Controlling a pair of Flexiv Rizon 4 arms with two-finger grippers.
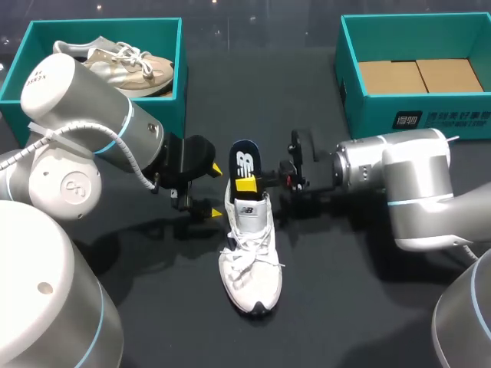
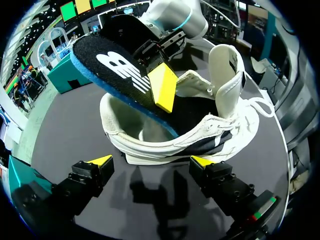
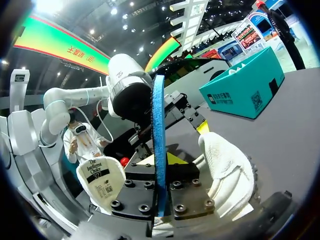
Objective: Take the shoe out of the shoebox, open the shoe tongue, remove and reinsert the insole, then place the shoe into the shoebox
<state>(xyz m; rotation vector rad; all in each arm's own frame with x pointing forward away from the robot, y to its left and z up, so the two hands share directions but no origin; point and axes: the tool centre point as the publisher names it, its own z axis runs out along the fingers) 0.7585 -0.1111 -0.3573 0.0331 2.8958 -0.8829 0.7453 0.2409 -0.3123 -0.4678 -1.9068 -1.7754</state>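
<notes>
Our right claw point(image 1: 249, 184) is clenched on the dark insole point(image 1: 244, 159), which stands tilted with its lower end inside the white shoe point(image 1: 249, 261). Our left claw point(image 1: 217, 192) is released just beside the shoe's heel, its fingers clear of it. The shoe lies on the desk point(image 1: 345, 307), outside both boxes. The left shoebox point(image 1: 181, 77) holds a beige shoe point(image 1: 123, 65); the right shoebox point(image 1: 351, 100) holds none.

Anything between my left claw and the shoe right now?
Nothing. In the left wrist view only bare table separates the open left claw from the shoe.
</notes>
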